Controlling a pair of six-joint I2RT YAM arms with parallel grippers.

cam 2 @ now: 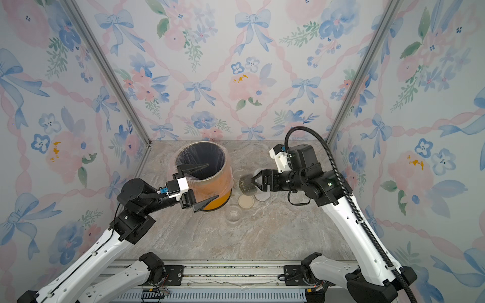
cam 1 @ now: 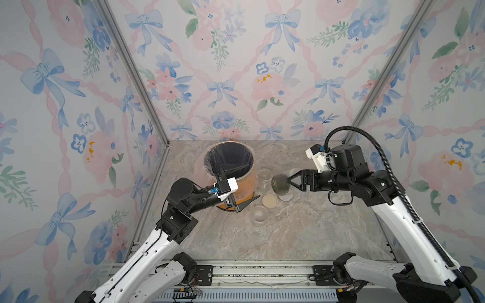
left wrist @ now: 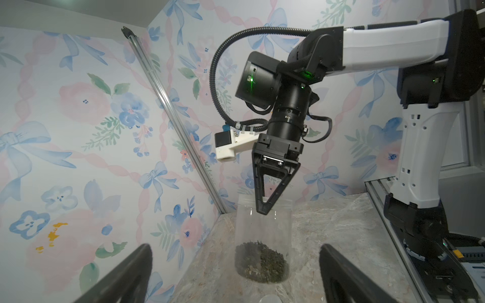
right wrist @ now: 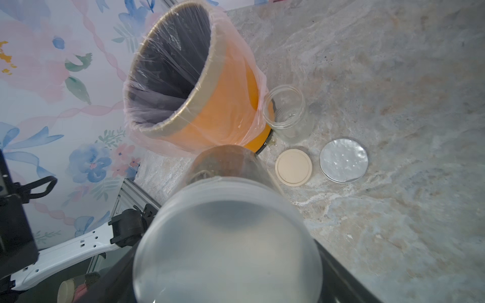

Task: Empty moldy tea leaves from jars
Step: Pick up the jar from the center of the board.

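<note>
Right tool (cam 1: pixel 287 180) clamped on jar (left wrist: pixel 262 230) | left tool (cam 1: pixel 253 181) apart | left wrist shows tea leaves (left wrist: pixel 259 265) | right wrist mainly lid (right wrist: pixel 225 244)

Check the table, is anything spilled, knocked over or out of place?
Nothing stands out. The table shows no obvious spill; two empty jars stand upright near the bin, beige lid and silver lid flat beside them. The right tool grips the lidded third jar, tea leaves inside.

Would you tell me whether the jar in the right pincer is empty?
Not empty: dark tea leaves cover the bottom of the jar, seen through its clear wall.
</note>
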